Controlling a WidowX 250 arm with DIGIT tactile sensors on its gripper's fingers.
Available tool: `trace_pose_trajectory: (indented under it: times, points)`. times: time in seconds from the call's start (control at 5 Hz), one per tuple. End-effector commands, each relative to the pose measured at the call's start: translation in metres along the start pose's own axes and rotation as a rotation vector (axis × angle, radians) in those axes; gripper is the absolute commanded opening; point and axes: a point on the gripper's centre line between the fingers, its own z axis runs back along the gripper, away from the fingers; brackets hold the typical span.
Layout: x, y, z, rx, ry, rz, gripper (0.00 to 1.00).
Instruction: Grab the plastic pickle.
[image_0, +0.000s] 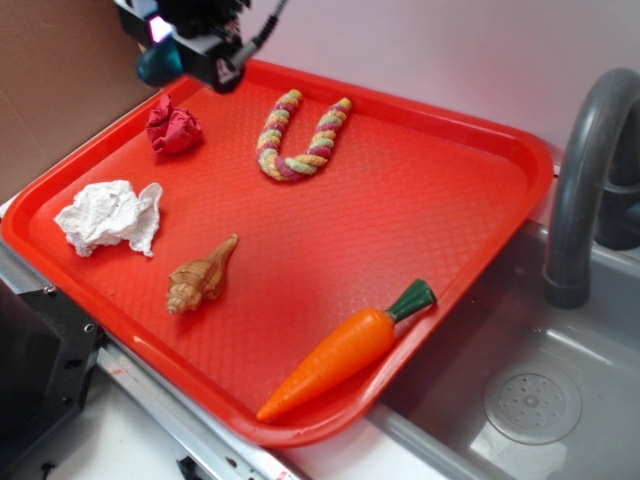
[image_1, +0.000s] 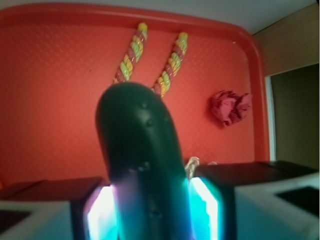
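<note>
Holding the plastic pickle (image_1: 142, 170): gripper (image_1: 150, 210) clamped on it, a pad pressed against each side, the rounded end jutting forward in the wrist view. In the exterior view the gripper (image_0: 190, 50) hangs above the far left corner of the red tray (image_0: 420, 210), the pickle's teal end (image_0: 158, 62) showing clear of the tray surface. Judgement: grab apparently done; nothing evidently left but keeping hold.

On the tray, untouched: toy carrot (image_0: 345, 350), seashell (image_0: 200, 278), white crumpled paper (image_0: 108, 215), red crumpled cloth (image_0: 172, 128), braided rope (image_0: 300, 135).

Beside the tray: sink (image_0: 540, 390), faucet (image_0: 585, 190).

Brands, labels, writing: none legible.
</note>
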Motion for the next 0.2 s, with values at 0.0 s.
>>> trace_pose_trajectory:
  times: [0.0]
  points:
    - [-0.0116,-0.0082,0.0144,-0.009,-0.078,0.091,0.00]
